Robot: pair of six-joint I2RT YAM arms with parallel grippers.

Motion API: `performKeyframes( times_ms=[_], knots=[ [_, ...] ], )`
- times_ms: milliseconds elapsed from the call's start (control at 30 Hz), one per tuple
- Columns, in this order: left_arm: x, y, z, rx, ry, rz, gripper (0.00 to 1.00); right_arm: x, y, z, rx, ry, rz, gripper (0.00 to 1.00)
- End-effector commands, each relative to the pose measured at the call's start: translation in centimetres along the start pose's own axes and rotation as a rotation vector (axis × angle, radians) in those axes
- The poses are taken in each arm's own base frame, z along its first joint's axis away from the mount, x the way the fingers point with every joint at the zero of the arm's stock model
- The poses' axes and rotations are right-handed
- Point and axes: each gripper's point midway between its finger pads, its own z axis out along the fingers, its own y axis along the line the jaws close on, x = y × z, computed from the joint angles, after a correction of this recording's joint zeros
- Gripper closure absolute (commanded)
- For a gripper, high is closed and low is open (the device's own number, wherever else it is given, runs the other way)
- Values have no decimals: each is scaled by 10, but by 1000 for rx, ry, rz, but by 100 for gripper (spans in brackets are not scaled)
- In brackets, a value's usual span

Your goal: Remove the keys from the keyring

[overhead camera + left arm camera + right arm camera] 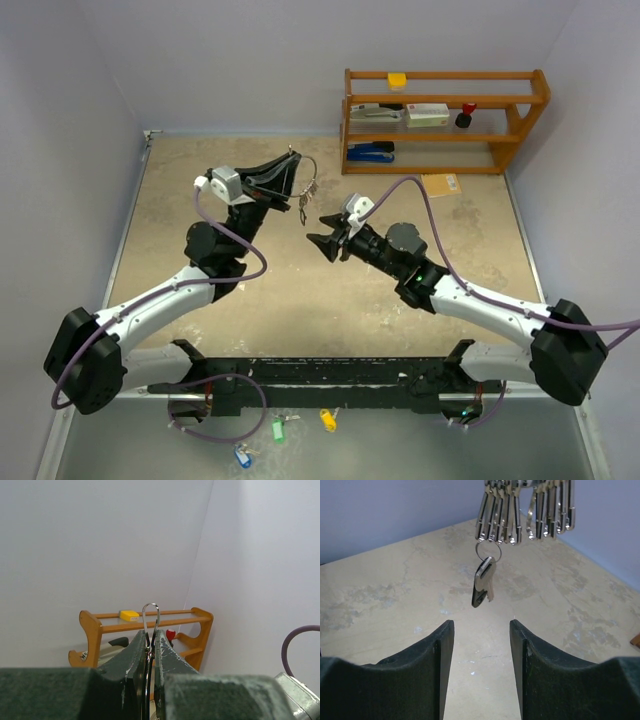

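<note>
My left gripper (pixel 293 178) is raised above the table and shut on the keyring (pixel 309 168), a thin silver wire loop that pokes out above its fingertips in the left wrist view (pixel 150 611). Several silver clips (pixel 305 205) hang below it. In the right wrist view the clips hang in a row along the top (pixel 500 510), and one key with a black tag (pixel 482 582) dangles lower on a small ring (pixel 488 550). My right gripper (pixel 322 240) is open and empty, just below and in front of the hanging key, its jaws (pixel 481 625) wide apart.
A wooden shelf (pixel 445 120) stands at the back right with a stapler, a yellow block and a red item. An orange card (pixel 441 184) lies before it. Green (pixel 278 430), yellow (pixel 327 420) and blue (pixel 243 457) tagged keys lie by the arm bases.
</note>
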Motion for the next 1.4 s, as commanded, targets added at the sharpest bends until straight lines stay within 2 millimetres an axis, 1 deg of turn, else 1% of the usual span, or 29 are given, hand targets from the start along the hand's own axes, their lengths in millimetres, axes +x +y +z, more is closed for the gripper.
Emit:
performKeyframes(
  times_ms=[0,200,567,667,767,867,967,1133,1167,1200,1233,1300,1367],
  knots=[
    [-28,-6,9,12,-100,-38,100,-35,-1,10,9,-109,-37,49],
    [-28,-5,8,11,-107,-47,100,-39,3,22,2,-129,-57,49],
    [-25,-6,4,15,-107,-66,100,-51,-6,41,48,-169,-87,50],
    [-25,-6,3,17,-106,-68,100,-54,-9,44,63,-176,-92,52],
    [-25,-5,3,13,-105,-60,100,-54,-10,46,69,-171,-94,63],
    [-24,-4,3,7,-103,-51,100,-53,-11,45,76,-166,-99,77],
    [-23,-2,3,-1,-102,-41,100,-51,-13,43,85,-149,-103,99],
    [-24,4,5,-32,-108,-17,100,-47,-15,38,95,-117,-118,100],
    [-24,8,5,-50,-105,-12,99,-46,-17,36,106,-107,-125,100],
    [-23,11,5,-71,-99,-4,95,-45,-19,34,118,-95,-136,100],
    [-22,15,4,-90,-88,8,89,-45,-21,31,133,-83,-148,100],
    [-19,22,2,-123,-62,51,73,-45,-27,26,160,-44,-177,100],
    [-16,29,-1,-154,-30,90,65,-48,-34,19,194,-9,-204,100]
  ],
)
